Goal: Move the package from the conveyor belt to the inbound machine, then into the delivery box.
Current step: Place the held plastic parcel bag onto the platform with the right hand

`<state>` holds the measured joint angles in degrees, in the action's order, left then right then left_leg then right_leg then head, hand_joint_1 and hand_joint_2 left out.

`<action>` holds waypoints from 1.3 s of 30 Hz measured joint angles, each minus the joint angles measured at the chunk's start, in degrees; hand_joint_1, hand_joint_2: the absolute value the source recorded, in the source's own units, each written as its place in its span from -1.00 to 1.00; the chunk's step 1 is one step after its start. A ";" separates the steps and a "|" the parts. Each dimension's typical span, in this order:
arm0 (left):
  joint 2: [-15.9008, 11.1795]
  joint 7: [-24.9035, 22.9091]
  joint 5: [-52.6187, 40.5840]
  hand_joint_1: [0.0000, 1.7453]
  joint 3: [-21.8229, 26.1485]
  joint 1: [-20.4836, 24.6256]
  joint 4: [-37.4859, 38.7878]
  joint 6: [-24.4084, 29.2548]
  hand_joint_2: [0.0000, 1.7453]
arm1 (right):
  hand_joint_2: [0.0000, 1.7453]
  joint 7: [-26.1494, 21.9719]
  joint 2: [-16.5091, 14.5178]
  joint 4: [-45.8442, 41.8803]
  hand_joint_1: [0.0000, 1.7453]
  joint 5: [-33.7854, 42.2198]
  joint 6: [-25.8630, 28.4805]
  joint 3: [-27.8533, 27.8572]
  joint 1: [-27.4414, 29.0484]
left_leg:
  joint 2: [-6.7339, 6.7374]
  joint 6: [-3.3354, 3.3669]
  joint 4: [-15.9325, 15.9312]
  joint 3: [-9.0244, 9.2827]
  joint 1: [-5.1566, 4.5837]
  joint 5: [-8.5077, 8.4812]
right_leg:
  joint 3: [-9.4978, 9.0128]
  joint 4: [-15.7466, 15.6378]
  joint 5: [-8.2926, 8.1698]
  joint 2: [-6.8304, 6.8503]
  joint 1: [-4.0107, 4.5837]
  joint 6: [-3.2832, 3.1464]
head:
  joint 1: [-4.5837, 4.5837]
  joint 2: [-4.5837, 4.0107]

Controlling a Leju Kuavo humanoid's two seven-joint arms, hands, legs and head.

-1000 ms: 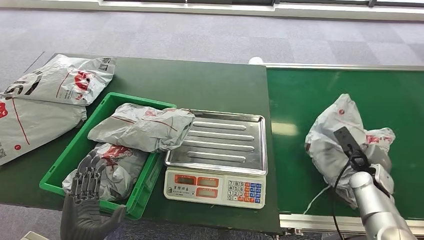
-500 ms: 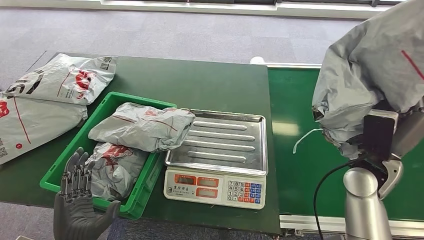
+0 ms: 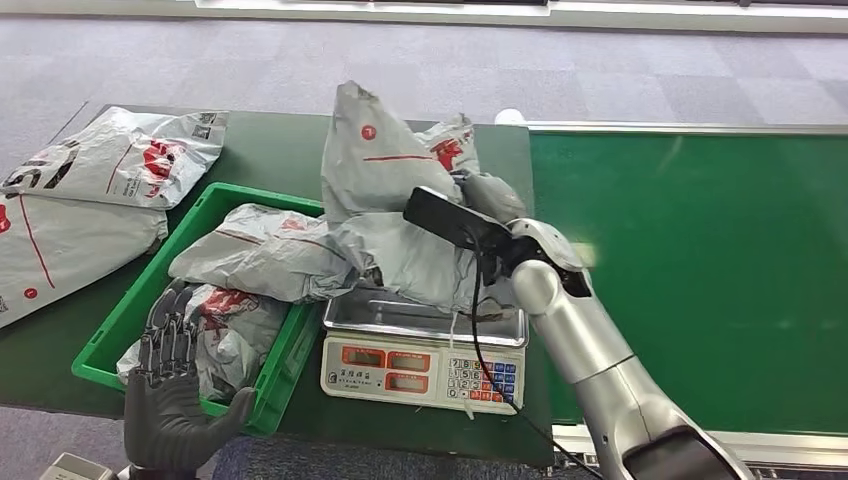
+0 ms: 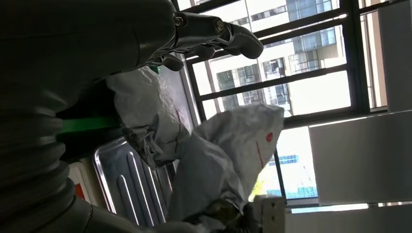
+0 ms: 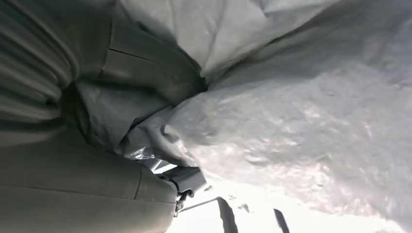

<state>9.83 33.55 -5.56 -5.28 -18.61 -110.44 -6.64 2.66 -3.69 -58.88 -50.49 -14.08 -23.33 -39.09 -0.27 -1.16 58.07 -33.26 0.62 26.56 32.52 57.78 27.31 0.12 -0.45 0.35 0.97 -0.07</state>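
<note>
- The left hand (image 3: 172,400) hovers at the near edge of the bench (image 3: 280,160), palm facing away with its fingers spread and nothing in it, just in front of the near corner of the green box (image 3: 140,300).
- In the left wrist view, that hand's (image 4: 145,39) dark fingers (image 4: 238,41) stretch out apart above the green box (image 4: 87,125), holding nothing.
- The scale (image 3: 425,350) stands on the bench beside the green box, its display and keypad facing the robot and its steel tray (image 3: 430,315) on top.
- The green box holds two grey bags (image 3: 250,260); one lies across the other and leans over the wall next to the scale.
- The package (image 3: 390,200), a crumpled grey bag with red marks, is held above the scale's tray. Its lower part hangs above the steel and its upper part stands up tall.
- The right arm (image 3: 580,340) reaches across from the belt side to the package. The right hand (image 3: 490,200) is pressed into the bag's side with the plastic bunched round it, so it grips the package.
- In the right wrist view, the grey plastic of the package (image 5: 291,111) crowds up against the right hand (image 5: 73,136).
- Two more grey bags (image 3: 90,190) lie on the far left of the bench, apart from the green box.
- The green conveyor belt (image 3: 700,270) runs along the right of the bench.
- Grey carpet (image 3: 300,60) lies beyond.
</note>
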 joint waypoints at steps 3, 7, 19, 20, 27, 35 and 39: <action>-0.93 -0.75 0.71 -1.00 -0.73 0.44 0.20 0.15 1.00 | 1.00 0.89 -2.30 8.70 -0.44 -0.04 -1.59 -4.76 -2.84 | -0.15 -0.01 -0.01 -0.04 0.06 0.00 | -0.01 0.01 0.04 0.18 0.05 -0.03 | -0.01 0.00; -1.39 -1.16 0.69 -1.00 -1.12 0.47 0.39 0.39 1.00 | 1.00 1.24 -3.75 16.26 -1.00 -1.10 -0.83 -7.28 -5.58 | -0.15 -0.01 -0.01 -0.09 0.08 0.00 | 0.01 0.01 0.03 0.20 0.03 -0.06 | -0.01 0.00; -1.40 -1.61 -0.13 -1.00 -1.17 -0.23 0.13 1.19 1.00 | 1.00 0.15 -5.35 22.88 -1.00 -1.46 -1.06 -9.59 -8.19 | -0.05 -0.02 0.00 -0.05 0.07 -0.01 | 0.03 0.00 -0.04 0.06 0.04 -0.08 | -0.01 0.00; -1.35 -1.65 -0.36 -1.00 -1.17 -0.33 0.03 1.20 1.00 | 1.00 -0.46 -5.36 23.02 -1.00 -1.18 -1.36 -9.59 -8.21 | -0.05 -0.02 0.00 -0.05 0.07 -0.01 | 0.03 0.00 -0.04 0.06 0.05 -0.08 | -0.01 0.00; -0.94 -1.03 -4.71 -1.00 -1.15 -0.56 -1.43 2.05 1.00 | 1.00 -5.83 -5.19 19.11 -1.00 0.78 2.60 -8.74 -6.50 | -0.01 -0.02 0.00 -0.05 0.07 -0.01 | 0.08 0.00 -0.04 0.03 0.05 -0.09 | -0.01 0.00; -0.59 -2.67 -18.50 -1.00 -1.69 2.41 -4.19 5.47 1.00 | 1.00 -15.12 -4.26 -4.12 -1.00 6.27 16.85 -1.10 5.80 | -0.16 -0.02 0.05 -0.08 0.07 -0.01 | 0.18 -0.04 -0.02 0.20 0.04 -0.08 | 0.00 0.00; -1.60 -9.01 -27.83 -1.00 -4.60 9.22 -4.32 10.34 1.00 | 1.00 -22.46 -2.88 -23.98 -1.00 12.28 28.43 6.17 17.07 | -0.41 0.00 0.07 -0.11 0.07 0.01 | 0.06 -0.07 0.02 0.45 0.01 -0.03 | -0.01 0.00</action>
<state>8.23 24.55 -33.39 -9.88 -9.39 -114.77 3.70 -19.80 -6.56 -82.86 -38.21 14.35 -17.16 -22.02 -0.68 -1.16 58.14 -33.38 0.69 26.57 32.58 57.71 27.33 0.57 -0.44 0.32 0.96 -0.07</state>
